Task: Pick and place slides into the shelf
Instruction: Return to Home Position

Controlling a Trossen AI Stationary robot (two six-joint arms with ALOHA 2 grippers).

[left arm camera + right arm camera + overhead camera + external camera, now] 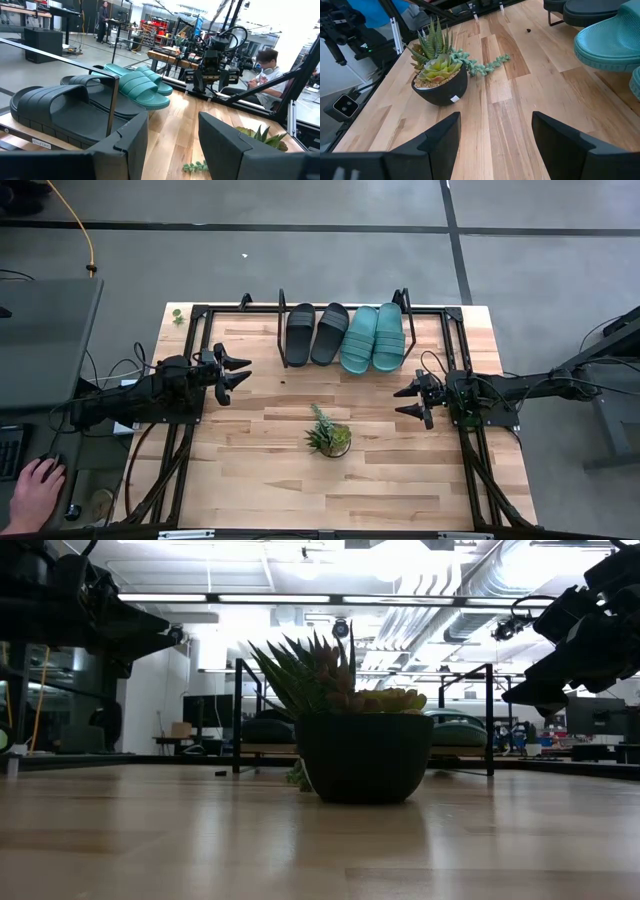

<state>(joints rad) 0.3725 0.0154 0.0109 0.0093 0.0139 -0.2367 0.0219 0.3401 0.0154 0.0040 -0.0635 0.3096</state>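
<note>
Two black slides and two teal-green slides lie side by side on the shelf at the table's far middle, soles on its board; they also show in the left wrist view, black and teal. My left gripper hovers open at the table's left, near the shelf's left end. My right gripper hovers open at the table's right. Neither holds anything.
A small potted plant in a dark bowl stands at the table's middle, between the grippers and nearer the front edge. A person's hand rests on a mouse off the table's left. Another person sits beyond the right arm.
</note>
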